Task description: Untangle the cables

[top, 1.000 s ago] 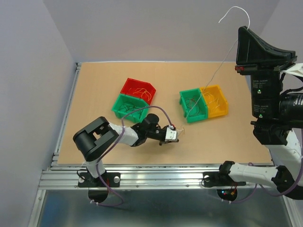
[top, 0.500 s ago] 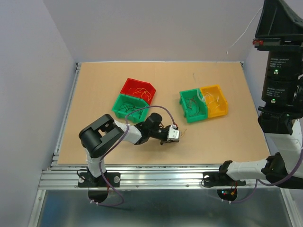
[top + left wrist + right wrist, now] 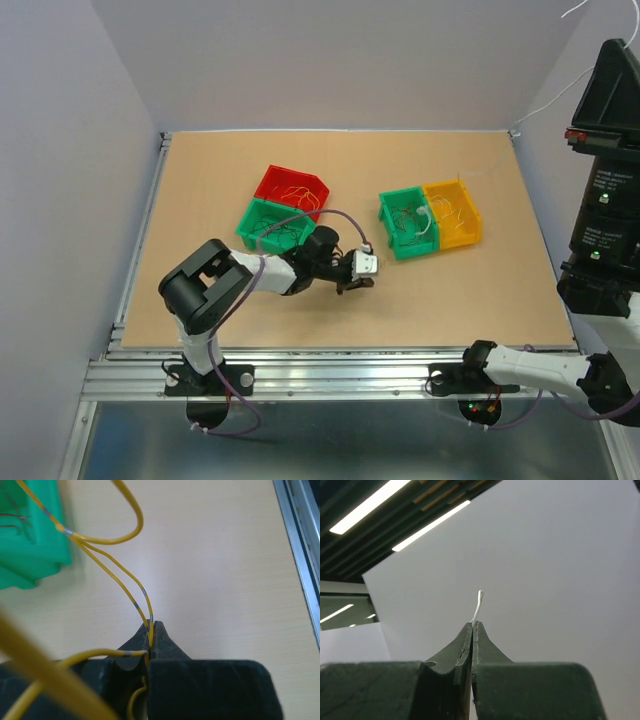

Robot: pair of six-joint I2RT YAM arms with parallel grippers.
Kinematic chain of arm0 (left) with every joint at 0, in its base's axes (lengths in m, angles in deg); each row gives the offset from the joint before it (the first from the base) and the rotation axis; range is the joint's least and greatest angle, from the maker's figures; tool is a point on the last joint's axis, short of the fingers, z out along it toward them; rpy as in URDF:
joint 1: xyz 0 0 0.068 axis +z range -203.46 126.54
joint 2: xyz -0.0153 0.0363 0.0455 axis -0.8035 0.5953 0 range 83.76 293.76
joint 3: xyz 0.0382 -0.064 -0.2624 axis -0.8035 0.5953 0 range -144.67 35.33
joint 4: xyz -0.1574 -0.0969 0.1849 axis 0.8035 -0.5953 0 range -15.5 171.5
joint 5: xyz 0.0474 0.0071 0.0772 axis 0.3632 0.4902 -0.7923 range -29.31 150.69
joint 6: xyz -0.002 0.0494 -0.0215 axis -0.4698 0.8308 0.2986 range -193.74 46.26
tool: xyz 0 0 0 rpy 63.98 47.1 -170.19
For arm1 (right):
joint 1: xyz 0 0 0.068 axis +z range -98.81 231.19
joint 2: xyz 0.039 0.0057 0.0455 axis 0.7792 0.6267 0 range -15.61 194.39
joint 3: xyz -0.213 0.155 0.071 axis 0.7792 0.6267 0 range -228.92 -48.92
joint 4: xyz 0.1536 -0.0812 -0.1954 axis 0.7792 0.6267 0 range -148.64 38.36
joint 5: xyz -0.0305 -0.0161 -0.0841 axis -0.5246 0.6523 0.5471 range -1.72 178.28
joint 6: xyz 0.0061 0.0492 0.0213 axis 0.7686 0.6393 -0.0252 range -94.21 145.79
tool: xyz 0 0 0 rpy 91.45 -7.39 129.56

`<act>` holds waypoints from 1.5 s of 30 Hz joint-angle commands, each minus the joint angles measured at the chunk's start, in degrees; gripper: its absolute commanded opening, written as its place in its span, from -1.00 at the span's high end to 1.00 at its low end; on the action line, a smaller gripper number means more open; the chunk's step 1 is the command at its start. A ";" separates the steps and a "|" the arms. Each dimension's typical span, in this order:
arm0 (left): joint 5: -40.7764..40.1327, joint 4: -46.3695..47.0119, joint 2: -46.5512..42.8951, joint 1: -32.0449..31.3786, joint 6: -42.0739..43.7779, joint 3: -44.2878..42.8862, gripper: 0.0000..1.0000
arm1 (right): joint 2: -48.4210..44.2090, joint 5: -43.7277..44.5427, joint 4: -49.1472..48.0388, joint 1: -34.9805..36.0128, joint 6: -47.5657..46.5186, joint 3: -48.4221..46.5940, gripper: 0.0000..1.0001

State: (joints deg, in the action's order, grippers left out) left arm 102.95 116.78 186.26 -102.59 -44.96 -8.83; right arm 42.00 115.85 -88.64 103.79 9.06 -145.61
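The cables are thin wires. In the left wrist view, two yellow strands [image 3: 112, 572] loop up from my left gripper [image 3: 151, 628], whose jaws are shut on them, toward a green bin [image 3: 30, 550]. From above, the left gripper [image 3: 352, 284] sits low over the table just off the near left corner of that green bin [image 3: 268, 228]. My right gripper [image 3: 610, 48] is raised high at the right edge, shut on a white wire [image 3: 478, 601] whose tip pokes out past the jaws [image 3: 473, 626]. The white wire [image 3: 545, 105] hangs slanting toward the table's far right corner.
Two pairs of small bins hold more loose wires: red [image 3: 291, 186] with green at centre left, green [image 3: 408, 222] with yellow [image 3: 452, 212] at centre right. A metal rail [image 3: 330, 375] runs along the near table edge; walls close the left and back.
My right arm has swung up and to the right, drawing the white wire away from the right-hand bins. The left gripper closed on the yellow strands and shifted slightly toward the green bin.
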 commanded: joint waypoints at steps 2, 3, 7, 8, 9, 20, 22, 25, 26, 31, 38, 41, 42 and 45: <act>0.45 -1.10 -9.41 3.77 -2.59 -1.99 1.00 | 0.40 7.22 -7.00 0.40 -10.22 6.51 0.99; 0.54 -1.10 -11.25 4.47 -2.41 -0.76 1.00 | 1.27 7.84 -6.92 0.31 -11.64 7.03 0.99; 0.37 -1.01 -14.78 5.44 -1.79 1.27 1.00 | 3.12 9.95 -10.33 0.40 -17.62 10.02 0.99; 0.28 -0.84 -15.31 5.62 -1.88 1.53 1.00 | 3.48 10.13 -11.13 0.31 -19.37 11.59 0.99; 0.28 -0.75 -16.01 5.79 -1.88 1.88 1.00 | 4.35 11.18 -12.70 0.22 -20.35 12.21 0.99; -0.07 -0.22 -19.00 6.85 -2.58 3.03 1.00 | 7.60 12.06 -17.29 -13.64 -19.67 21.36 0.99; -0.16 0.04 -19.61 6.94 -2.58 3.47 1.00 | 9.63 12.33 -17.11 -20.56 -14.49 22.32 0.99; -0.16 0.13 -20.06 7.02 -2.50 3.91 1.00 | 10.25 9.71 -14.40 -25.69 -6.49 23.91 0.99; -0.16 0.22 -20.49 7.02 -2.50 4.08 1.00 | 10.33 8.82 -13.08 -28.58 -4.21 24.17 0.99; 0.01 0.48 -21.11 7.02 -2.41 4.61 1.00 | 11.04 4.52 -8.68 -33.52 6.18 26.02 0.99; 0.19 0.57 -21.20 7.20 -2.14 4.79 1.00 | 10.34 2.66 -8.15 -34.58 10.40 30.58 0.99; 0.28 0.66 -21.20 7.20 -2.14 4.79 1.00 | 10.42 2.05 -8.23 -35.02 12.42 32.43 0.99; 0.28 0.57 -21.20 7.20 -2.14 4.79 1.00 | 10.68 1.87 -8.32 -35.02 13.38 32.78 0.99; 0.28 0.66 -21.20 7.20 -2.06 4.87 1.00 | 11.21 1.52 -8.85 -35.11 14.79 33.93 0.99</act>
State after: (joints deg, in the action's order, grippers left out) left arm 102.23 115.08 167.35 -95.70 -47.06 -4.51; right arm 53.67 118.69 -95.42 69.15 19.90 -112.95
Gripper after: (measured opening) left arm 0.048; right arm 0.022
